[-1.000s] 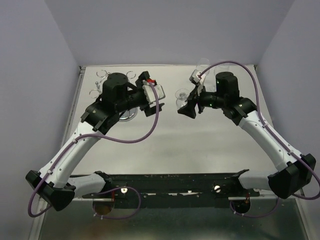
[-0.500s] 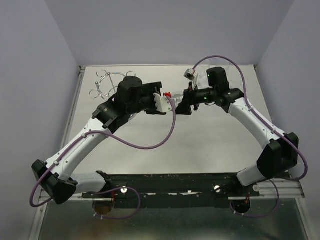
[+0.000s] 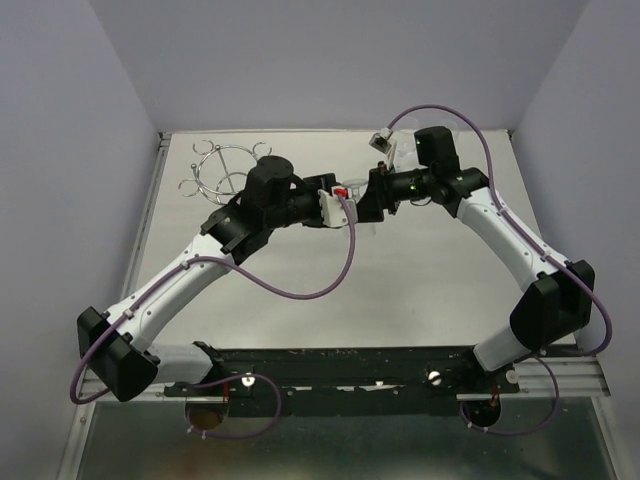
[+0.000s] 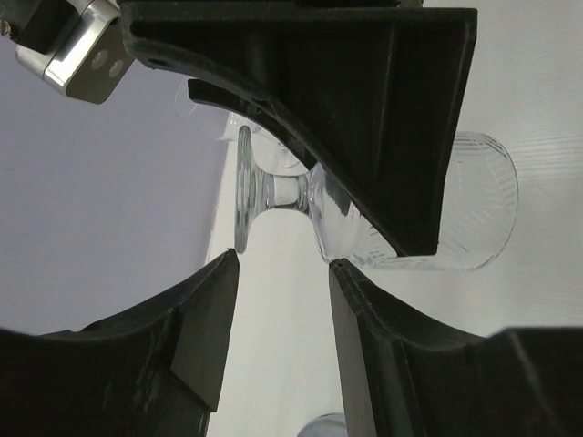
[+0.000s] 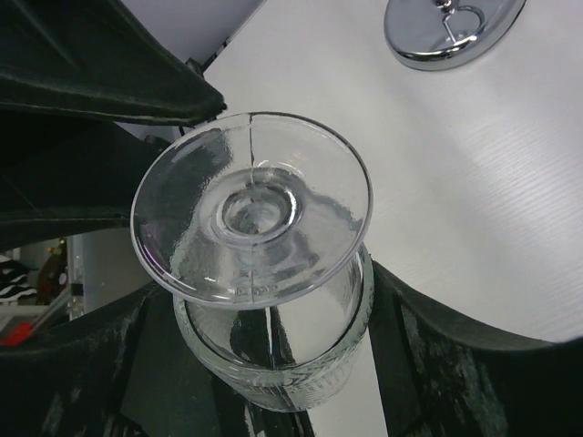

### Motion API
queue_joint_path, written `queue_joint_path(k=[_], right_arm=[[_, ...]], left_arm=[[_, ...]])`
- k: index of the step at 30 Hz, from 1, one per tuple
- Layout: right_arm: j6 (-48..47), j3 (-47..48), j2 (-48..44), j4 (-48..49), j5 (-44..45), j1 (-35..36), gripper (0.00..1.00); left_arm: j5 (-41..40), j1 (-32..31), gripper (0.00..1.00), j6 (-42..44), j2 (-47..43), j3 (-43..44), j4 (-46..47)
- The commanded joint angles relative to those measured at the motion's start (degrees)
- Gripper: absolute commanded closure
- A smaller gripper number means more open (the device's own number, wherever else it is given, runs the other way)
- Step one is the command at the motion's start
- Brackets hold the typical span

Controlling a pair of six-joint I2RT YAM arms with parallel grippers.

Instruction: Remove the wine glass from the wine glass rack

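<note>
We saw the wine glass (image 5: 250,214) clear of the wine glass rack (image 3: 228,170), clenched in the right gripper (image 5: 273,355) near the middle of the table (image 3: 430,270). The right gripper's fingers (image 5: 414,346) pressed on either side of the ribbed bowl, and the round foot faced back toward the right wrist camera. From the left wrist the glass appeared on its side, with the foot to the left, the short stem in the middle and the bowl to the right, half covered by a black finger of the right gripper.

The left gripper (image 4: 278,269) stood released just beside the glass. Its two fingers (image 4: 205,319) were spread apart, and the stem lined up with the gap just past their tips. We could not tell whether the tips touched the foot.

From above, the two grippers met nose to nose. The rack stood well apart, toward the far left corner of the table, with its top ring and small loops showing behind the left arm. Its shiny disc base (image 5: 453,32) showed on the table beyond the glass in the right wrist view.
</note>
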Motion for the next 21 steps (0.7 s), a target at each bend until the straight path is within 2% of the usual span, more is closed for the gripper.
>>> queue_joint_path(k=[1,5,12,21], right_arm=[[1.98,2.24,0.87,-0.58,-5.33,-0.26,0.99],[1.02,1.71,0.26,-0.67,-4.98,-0.26,0.99],[-0.13,1.97,0.08,-0.58,-4.98,-0.26,0.99],[-1.97,1.45,-1.15,-0.67,-4.72,-0.26,0.99]], left_arm=[[2.79,-0.31,0.42,-1.67,3.28,2.32,3.61],[0.76,-0.31,0.45,-6.41,5.84,7.5,0.37],[0.76,-0.31,0.46,-2.73,6.63,7.15,-1.04],[0.94,-0.31,0.57,-2.55,8.56,8.39,-2.63]])
